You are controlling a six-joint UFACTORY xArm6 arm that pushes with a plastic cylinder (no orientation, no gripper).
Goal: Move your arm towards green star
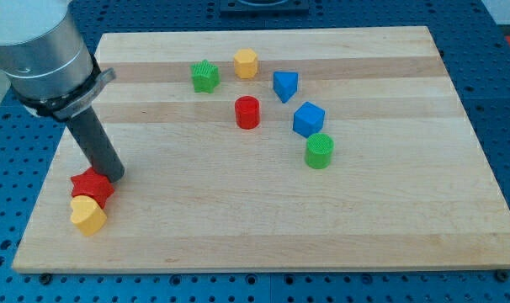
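Starting the approach, you have your tip (114,176), a bare rod holding nothing, touching the red star (92,187) at the board's (364,227) lower left. The green star (204,76) sits well apart, upper middle. Steer up and right. The arm's upper body is cut off.

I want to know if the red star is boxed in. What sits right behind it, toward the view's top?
My tip stands at the red star's upper right edge. The rod hides the board just behind it.
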